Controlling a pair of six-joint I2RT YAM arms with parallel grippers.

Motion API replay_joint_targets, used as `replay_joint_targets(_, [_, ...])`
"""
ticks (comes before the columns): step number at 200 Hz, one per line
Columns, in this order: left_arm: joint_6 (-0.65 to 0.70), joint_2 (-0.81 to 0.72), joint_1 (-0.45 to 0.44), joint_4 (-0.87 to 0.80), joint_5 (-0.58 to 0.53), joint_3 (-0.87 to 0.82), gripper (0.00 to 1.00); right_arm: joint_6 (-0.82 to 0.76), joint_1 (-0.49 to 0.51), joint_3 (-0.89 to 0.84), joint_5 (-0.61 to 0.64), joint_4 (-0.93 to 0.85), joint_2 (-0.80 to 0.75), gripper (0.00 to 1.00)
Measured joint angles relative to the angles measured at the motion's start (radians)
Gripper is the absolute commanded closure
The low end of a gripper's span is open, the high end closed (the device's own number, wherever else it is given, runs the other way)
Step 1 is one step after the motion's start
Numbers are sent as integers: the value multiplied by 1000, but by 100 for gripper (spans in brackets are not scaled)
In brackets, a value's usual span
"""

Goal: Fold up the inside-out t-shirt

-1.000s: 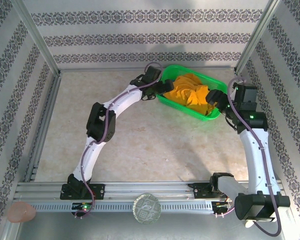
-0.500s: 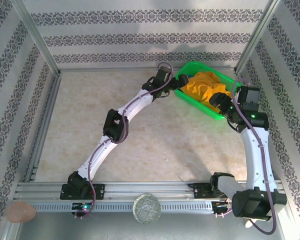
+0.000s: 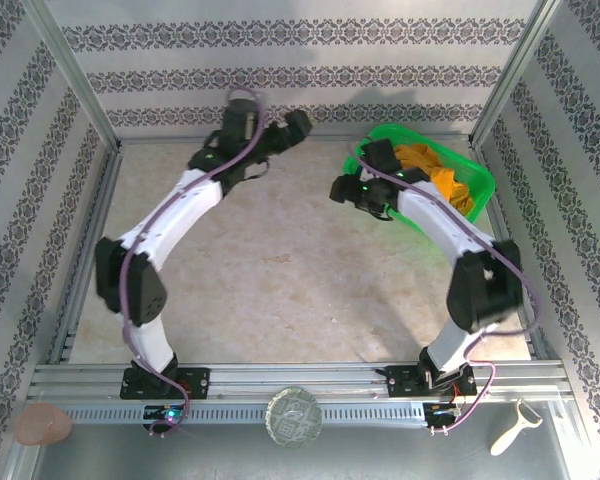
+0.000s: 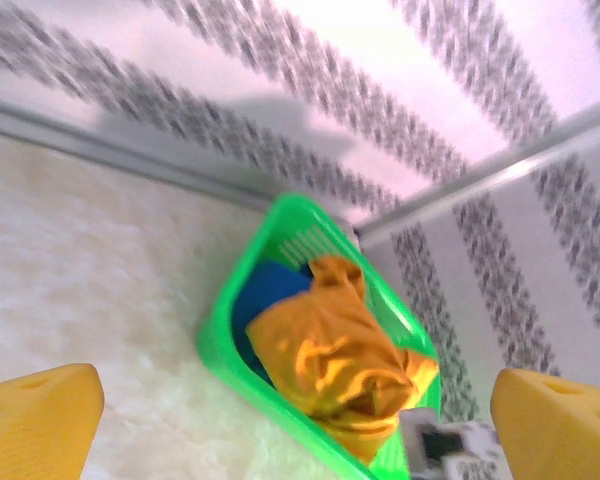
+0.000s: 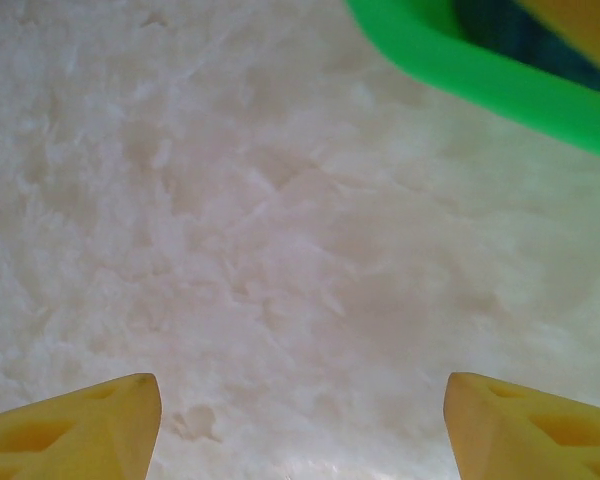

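Mustard shirt bunched in basket; left end effector and right end effector spread, empty. You should pinch a top fold.

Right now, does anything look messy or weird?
Yes: the mustard-yellow cloth t-shirt lies crumpled in a heap inside the green plastic basket, partly over a dark blue garment, not spread flat for folding.

The mustard-orange t-shirt lies crumpled in a loose heap inside the green basket (sleeves and collar cannot be told apart). It is creased all over, piled toward one end and rising above the rim.
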Motion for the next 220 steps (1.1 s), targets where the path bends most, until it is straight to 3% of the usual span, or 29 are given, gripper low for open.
replay_joint_targets(35, [-2, -164, 45, -5, -18, -235, 1, -1, 50, 208, 87, -35, 219, 25])
replay_joint_targets(87, [-24, -310, 64, -43, -15, -493, 1, 14, 29, 551, 250, -128, 502, 24])
replay_joint_targets(129, [-35, -362, 85, -71, -8, -562, 1, 93, -48, 714, 297, -145, 598, 24])
replay_joint_targets(173, [-34, -377, 99, -118, -7, -570, 1, 203, -166, 756, 368, -146, 621, 23])
replay_joint_targets(220, [-30, -410, 105, -154, -7, -573, 1, 286, -204, 795, 320, -109, 636, 28])
